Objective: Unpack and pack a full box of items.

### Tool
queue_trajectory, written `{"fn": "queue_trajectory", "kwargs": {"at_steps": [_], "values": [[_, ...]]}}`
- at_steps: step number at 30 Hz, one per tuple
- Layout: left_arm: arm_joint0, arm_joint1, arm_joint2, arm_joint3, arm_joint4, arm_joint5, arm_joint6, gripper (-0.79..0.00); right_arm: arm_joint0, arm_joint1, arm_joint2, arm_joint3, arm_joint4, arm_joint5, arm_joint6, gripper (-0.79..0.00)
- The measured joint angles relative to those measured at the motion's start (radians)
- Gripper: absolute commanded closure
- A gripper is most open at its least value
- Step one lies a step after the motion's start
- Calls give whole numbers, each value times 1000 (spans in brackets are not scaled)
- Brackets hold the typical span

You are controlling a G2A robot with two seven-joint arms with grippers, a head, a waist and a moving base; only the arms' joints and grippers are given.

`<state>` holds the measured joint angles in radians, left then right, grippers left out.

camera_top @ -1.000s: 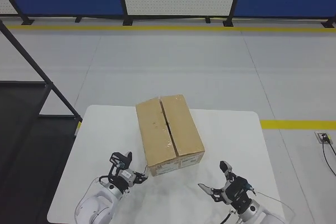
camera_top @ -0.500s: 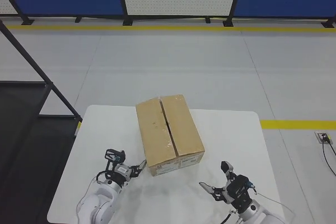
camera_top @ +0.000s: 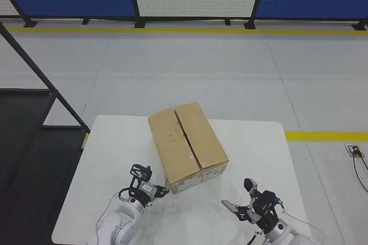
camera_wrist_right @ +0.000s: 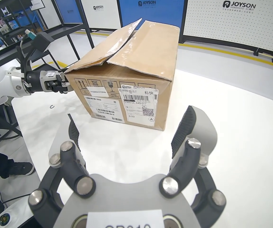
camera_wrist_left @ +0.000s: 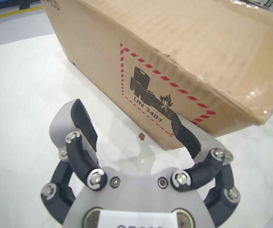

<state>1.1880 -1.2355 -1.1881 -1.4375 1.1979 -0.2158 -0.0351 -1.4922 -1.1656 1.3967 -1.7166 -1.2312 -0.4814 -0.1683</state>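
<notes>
- Top view: cardboard box (camera_top: 187, 144) sits skewed mid-bench (camera_top: 257, 138), flaps down; left jaws at its near-left corner, right jaws well apart from it over bare bench
- Left wrist view: left jaws spread, one pad (camera_wrist_left: 185, 138) touching the box's side wall, pushing its near end to the right so the box turns; push low and gently so the box does not tip
- Right wrist view: right jaws spread, holding nothing; one flap (camera_wrist_right: 113, 45) stands slightly raised at the seam, the likeliest place to lift it open

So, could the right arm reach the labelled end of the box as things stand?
Probably yes: the right gripper hangs open facing the box at its labelled end, with bare table between them. The left gripper sits at the box's other near corner, out of that path.
</notes>
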Motion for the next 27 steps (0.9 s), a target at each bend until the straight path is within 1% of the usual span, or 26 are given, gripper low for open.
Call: {"fn": "queue_trajectory", "kwargs": {"at_steps": [6, 12, 13, 15, 17, 21, 24, 27], "values": [[-22, -10, 46, -2, 18, -14, -10, -785, -10, 3, 18, 12, 82, -65, -6, -785], [-47, -21, 95, 3, 38, -32, -15, -785, -10, 6, 32, 14, 195, -156, -8, -785], [-51, -22, 104, 5, 43, -37, -15, -785, -8, 7, 45, -1, 199, -160, -26, -785], [-57, -24, 114, 7, 50, -49, -12, -785, -10, 7, 61, -18, 166, -133, -58, -785], [-60, -25, 117, 9, 55, -69, -5, -785, -11, 7, 61, -18, 148, -120, -56, -785], [-52, -17, 71, 3, 27, -98, 15, -785, -11, 7, 60, -17, 150, -122, -53, -785], [-31, -5, -5, -11, -10, -102, 33, -785, -10, 7, 58, -17, 155, -118, -49, -785], [-1, 11, -112, -33, -60, -94, 53, -785, 15, 2, 33, -15, 222, -98, 14, -785]]}}
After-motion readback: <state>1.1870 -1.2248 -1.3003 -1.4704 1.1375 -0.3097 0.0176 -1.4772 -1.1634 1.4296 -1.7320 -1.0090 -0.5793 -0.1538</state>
